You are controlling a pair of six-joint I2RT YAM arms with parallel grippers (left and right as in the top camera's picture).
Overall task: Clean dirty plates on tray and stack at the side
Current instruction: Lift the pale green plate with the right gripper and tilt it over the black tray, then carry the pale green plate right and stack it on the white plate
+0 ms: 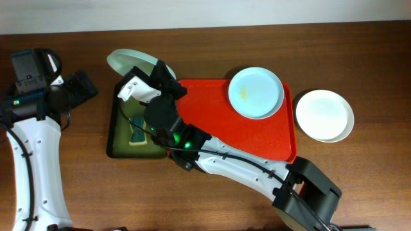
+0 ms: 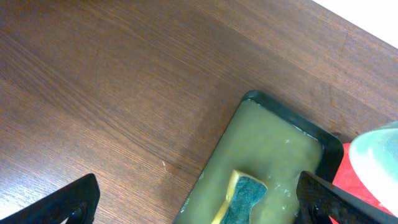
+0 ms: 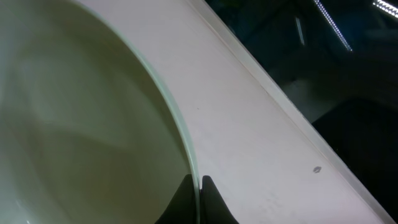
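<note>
The right tool (image 1: 158,69) pinches the pale plate (image 1: 127,59) by its rim, tilted over the green sponge tray (image 1: 110,136), far left. The left tool (image 2: 199,208) gapes apart. That thin edge grip could slip, dropping it.

**Overhead view.** Illumination is bright, even and diffuse. The table (image 1: 192,38) shows no hard shadows. The white plate (image 1: 324,114), well to the right of the right pincer (image 1: 157,69), is close to overexposed and casts a soft, narrow shadow along its upper left edge. A green indicator lamp (image 1: 186,144) glows on the arm behind that pincer.

**Left wrist view.** The wood grain is sharp, with a broad pale sheen above the left pincer (image 2: 199,202). Its fingers (image 2: 62,202) are dark, underexposed and blurred. The upper right corner is blown out to white.

**Right wrist view.** The pale plate (image 3: 74,124) at the fingertips is too near for focus and renders soft. Up and right of the pincer the background is dark, crossed by thin bright streaks.
</note>
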